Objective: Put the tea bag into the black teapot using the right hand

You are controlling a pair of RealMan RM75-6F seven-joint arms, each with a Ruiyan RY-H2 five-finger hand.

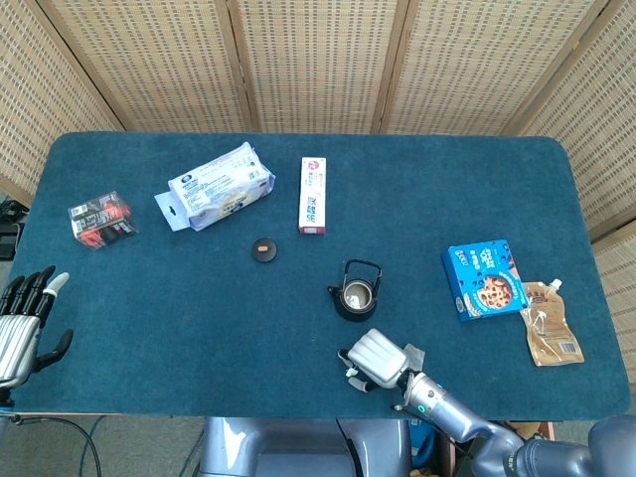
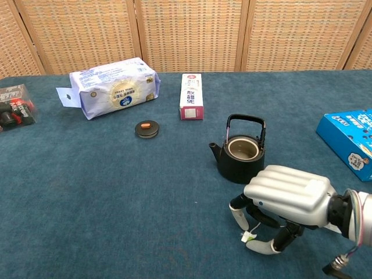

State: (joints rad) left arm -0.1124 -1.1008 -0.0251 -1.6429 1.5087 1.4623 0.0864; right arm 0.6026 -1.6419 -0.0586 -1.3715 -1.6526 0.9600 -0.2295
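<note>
The black teapot (image 1: 355, 292) (image 2: 240, 156) stands lidless with its handle up, near the table's front middle. Just in front of it, my right hand (image 1: 378, 358) (image 2: 286, 195) arches palm down over the cloth. Its fingertips (image 2: 238, 216) are planted apart around the tea bag's small white tag (image 2: 248, 236). A thin string runs from the tag up under the palm. A grey scrap (image 1: 412, 353) beside the hand may be the tea bag itself; the chest view hides it. My left hand (image 1: 24, 320) hangs off the table's left front edge with fingers spread, holding nothing.
The teapot's lid (image 1: 263, 249) (image 2: 147, 128) lies left of the pot. Behind it are a white wipes pack (image 2: 110, 87) and a toothpaste box (image 2: 190, 96). A red-black packet (image 1: 100, 219) sits far left. A blue cookie box (image 1: 483, 278) and a brown pouch (image 1: 550, 323) lie right.
</note>
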